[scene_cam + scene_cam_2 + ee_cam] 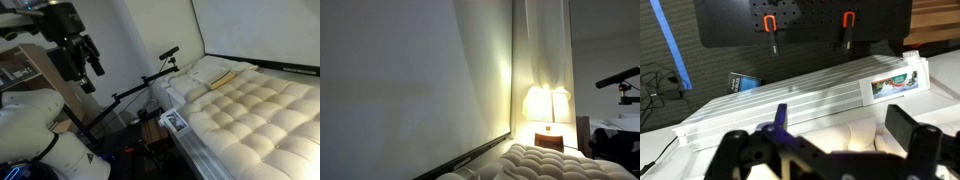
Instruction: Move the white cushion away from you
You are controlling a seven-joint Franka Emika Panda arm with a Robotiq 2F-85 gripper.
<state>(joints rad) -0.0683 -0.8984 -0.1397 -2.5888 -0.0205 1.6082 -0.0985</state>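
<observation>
The white cushion [262,112] is a large cream quilted pad of puffy squares, lying beside a long white heater at the right of an exterior view. Its near end also shows low in an exterior view [552,163]. In the wrist view a part of the cushion [840,138] shows between my fingers, beside the heater. My gripper [84,62] hangs high at the left, well apart from the cushion. In the wrist view the gripper [841,120] is open and empty.
A smooth flat white piece with a tan strip [216,72] lies at the cushion's far end. The white heater [790,95] carries a picture label. A camera on a jointed arm [169,52] stands beside it. A lit lamp [547,105] stands behind. A black pegboard with orange clamps [805,22] stands behind the heater.
</observation>
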